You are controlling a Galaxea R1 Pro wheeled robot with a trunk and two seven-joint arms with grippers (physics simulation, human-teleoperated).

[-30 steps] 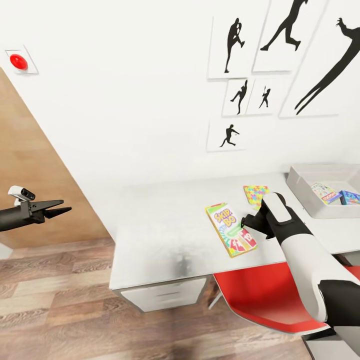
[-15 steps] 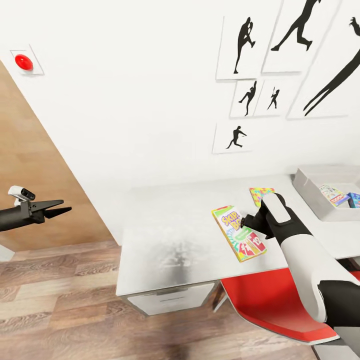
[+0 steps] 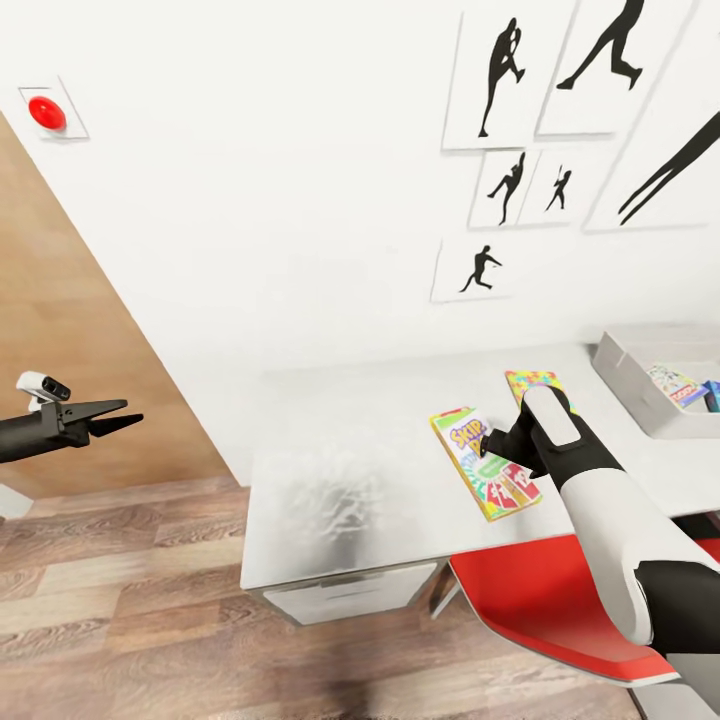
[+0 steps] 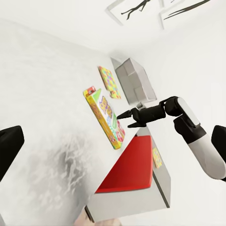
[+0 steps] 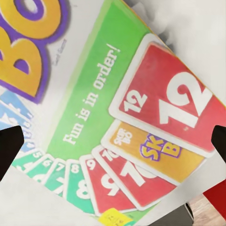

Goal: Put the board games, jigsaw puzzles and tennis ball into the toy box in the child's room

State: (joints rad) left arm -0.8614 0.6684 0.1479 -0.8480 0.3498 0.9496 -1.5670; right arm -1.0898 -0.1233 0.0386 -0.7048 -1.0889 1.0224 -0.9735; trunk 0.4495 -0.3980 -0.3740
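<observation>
On the long pale grey-white desk top [image 3: 340, 470] lies our flat green-edged SKIP-BO card-game box [image 3: 484, 462], face up, at about 4 o'clock from the middle of the head view and near the front edge. Its lid shows big yellow and purple letters, a green band reading "Fun is in order!", and a fan of red, green and orange number cards with a large 12 [image 5: 141, 117].

Our right gripper [image 3: 484, 441] hangs low over that box with its black fingers spread wide; in the left wrist view the two tips [image 4: 129, 119] stand clearly apart and hold nothing. We cannot tell whether they touch the lid.

At 1 o'clock from the box, a thin multicolour jigsaw square [image 3: 532, 385] lies flat, partly hidden behind our right wrist.

At 3 o'clock, the shallow pale grey tray-like toy box [image 3: 630, 385] is cut off by the picture's edge. Inside we see a white-and-red game box [image 3: 678, 384] and a corner of a blue one [image 3: 711, 395].

Our left gripper [image 3: 128, 418] hovers at 9 o'clock, well apart from the desk, jaws open and empty. A red chair seat [image 3: 545, 600] sits under the desk's front edge.
</observation>
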